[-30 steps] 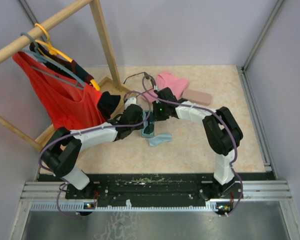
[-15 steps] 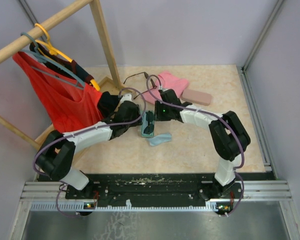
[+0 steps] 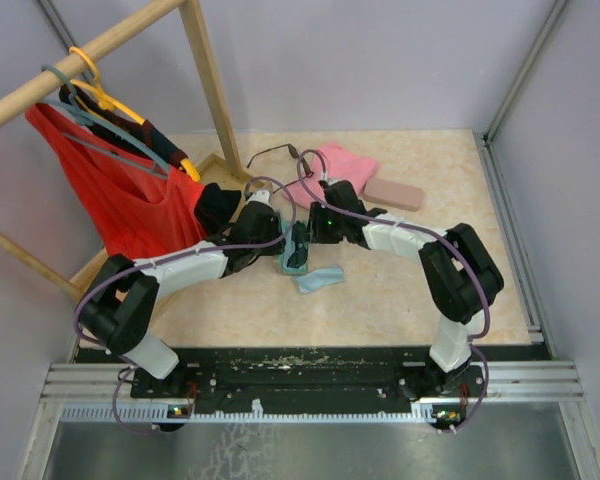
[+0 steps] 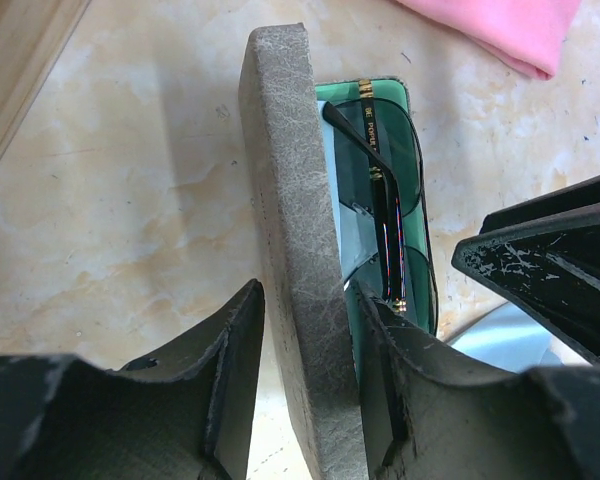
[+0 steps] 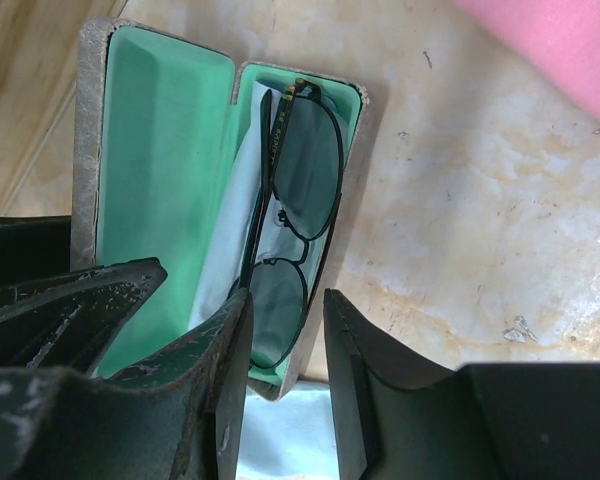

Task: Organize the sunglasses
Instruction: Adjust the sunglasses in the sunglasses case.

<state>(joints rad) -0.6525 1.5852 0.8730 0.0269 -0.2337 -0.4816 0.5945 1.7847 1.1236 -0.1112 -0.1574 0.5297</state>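
Beige marbled table (image 5: 460,230) bears an open grey felt case (image 5: 150,150) cradling the dark wire-framed sunglasses (image 5: 300,190); my left end effector (image 4: 305,300) loosely straddles its raised lid (image 4: 280,150), my part-open right end effector (image 5: 285,300) hovers over its near end, so I judge closing may trap it.

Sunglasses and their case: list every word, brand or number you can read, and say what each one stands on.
Gold lettering on the inner arm of the sunglasses: small and only partly legible, roughly "BE POLICE".
Grey case: no text shows.
No other writing shows in any view.
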